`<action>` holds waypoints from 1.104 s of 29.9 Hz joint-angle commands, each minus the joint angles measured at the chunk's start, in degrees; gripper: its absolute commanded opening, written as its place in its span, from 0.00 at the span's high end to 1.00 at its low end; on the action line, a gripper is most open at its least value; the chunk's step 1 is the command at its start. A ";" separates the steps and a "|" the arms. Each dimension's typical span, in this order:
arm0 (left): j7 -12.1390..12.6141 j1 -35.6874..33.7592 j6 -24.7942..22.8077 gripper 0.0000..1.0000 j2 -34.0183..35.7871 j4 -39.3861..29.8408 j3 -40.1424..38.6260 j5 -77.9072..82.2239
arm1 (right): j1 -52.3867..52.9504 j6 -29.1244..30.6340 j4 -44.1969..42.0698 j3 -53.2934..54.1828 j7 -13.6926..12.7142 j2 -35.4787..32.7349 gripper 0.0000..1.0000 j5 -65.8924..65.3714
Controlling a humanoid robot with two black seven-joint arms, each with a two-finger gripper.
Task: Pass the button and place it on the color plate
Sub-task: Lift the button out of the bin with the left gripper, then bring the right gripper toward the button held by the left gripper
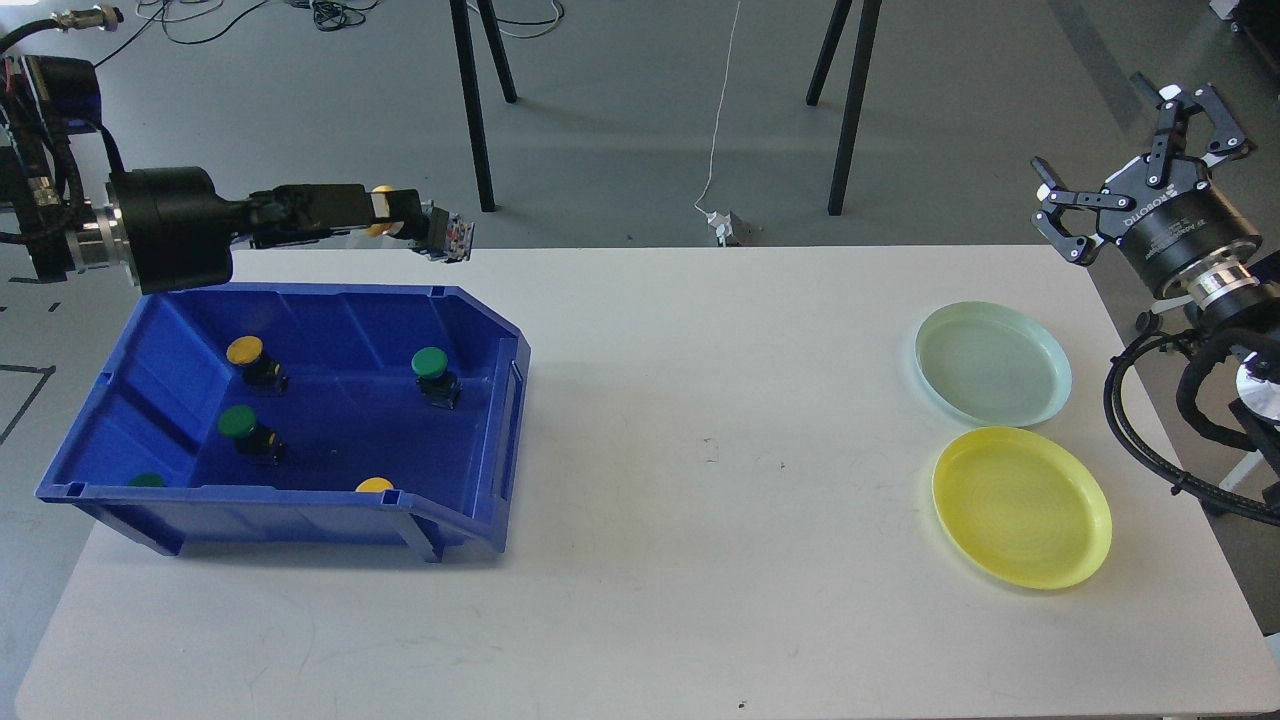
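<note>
Our left end effector (400, 222) grips a yellow button (381, 208) above the far rim of the blue bin (480, 420); our right end effector (1135, 150) hangs wide open, well apart, beyond the yellow plate (1020, 520). The handover risks a drop — the grip hides most of the yellow cap (only an edge shows), leaving the contact block (452, 238) as the exposed part to take.

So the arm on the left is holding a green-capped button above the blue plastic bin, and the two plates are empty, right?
Not quite. The head view shows the left gripper holding a yellow-capped button, not green, above the blue plastic bin. The pale green plate and the yellow plate are indeed empty.
</note>
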 commanded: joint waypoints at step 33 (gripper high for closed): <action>-0.01 -0.15 0.00 0.92 -31.45 17.51 -3.88 -16.54 | 20.44 0.00 13.01 -27.33 2.66 7.41 0.01 -8.22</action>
